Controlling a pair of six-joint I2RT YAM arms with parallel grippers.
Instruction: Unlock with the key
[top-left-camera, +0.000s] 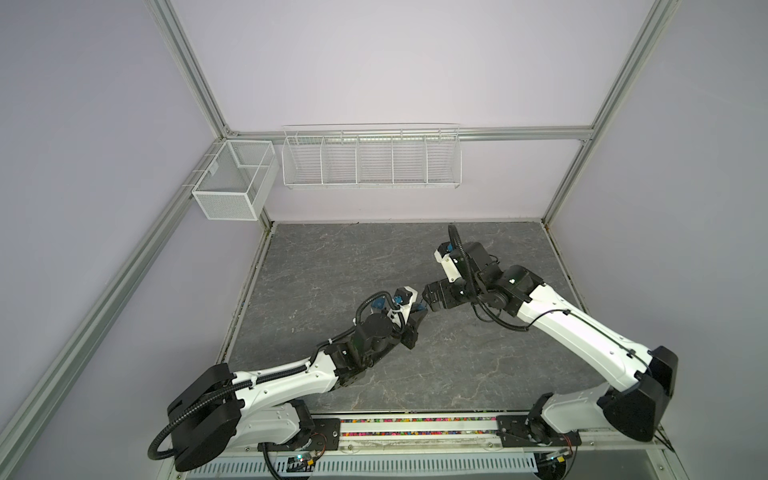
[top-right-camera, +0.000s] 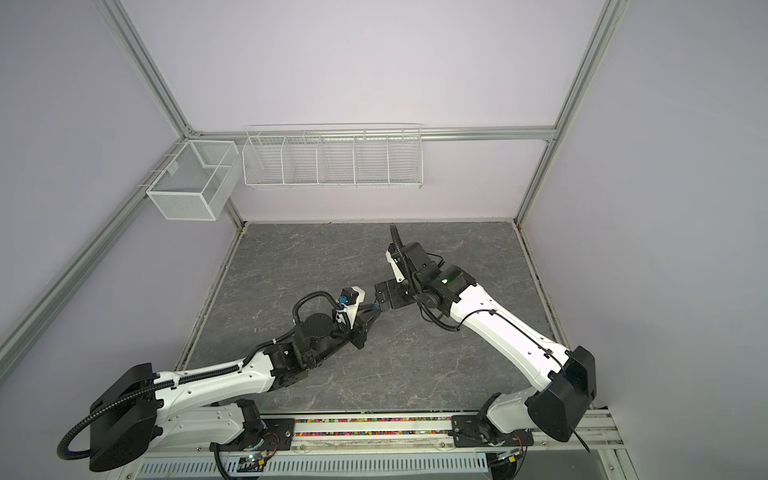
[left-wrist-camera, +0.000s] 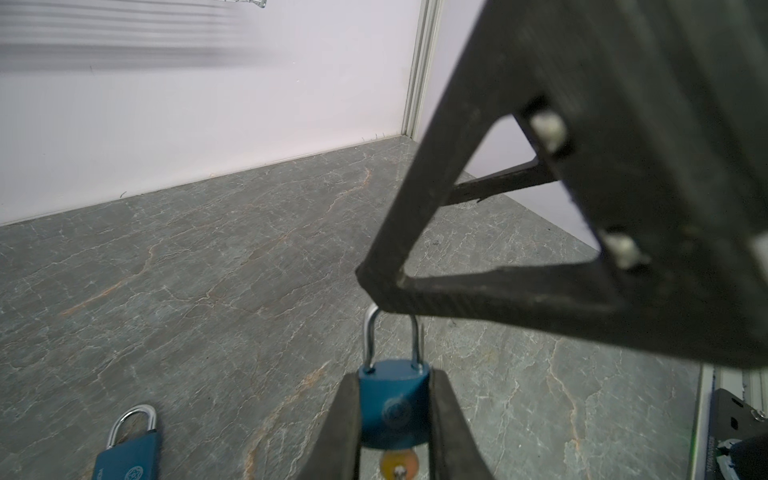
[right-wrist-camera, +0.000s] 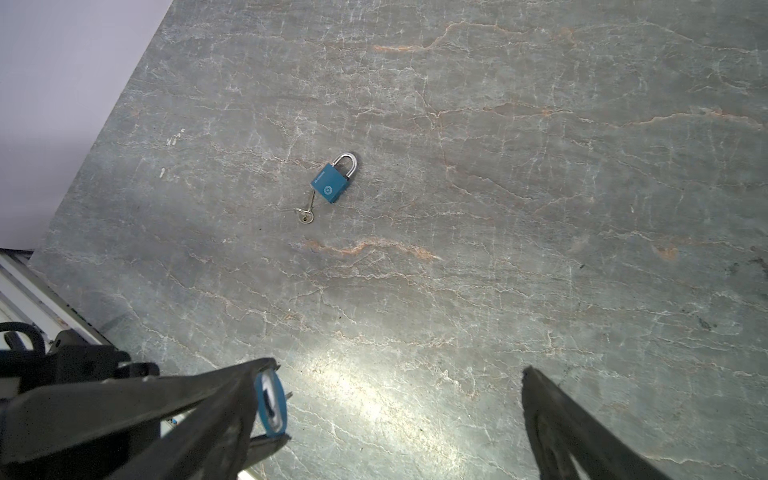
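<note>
My left gripper (left-wrist-camera: 394, 376) is shut on the sides of a blue padlock (left-wrist-camera: 392, 405), held above the table; it shows as a blue speck in both top views (top-left-camera: 421, 308) (top-right-camera: 375, 308). Both legs of its silver shackle (left-wrist-camera: 370, 336) enter the body. A brass key (left-wrist-camera: 400, 461) head shows just under the body, between the fingers. My right gripper (right-wrist-camera: 399, 374) faces the padlock (right-wrist-camera: 270, 403) from the shackle end, wide open and holding nothing. One of its fingers (left-wrist-camera: 415, 232) covers the top of the shackle in the left wrist view.
A second blue padlock (right-wrist-camera: 332, 180) (left-wrist-camera: 129, 453) lies flat on the grey marbled table (top-left-camera: 332, 266) with a key (right-wrist-camera: 306, 214) at its base. White wire baskets (top-left-camera: 370, 158) hang on the back wall.
</note>
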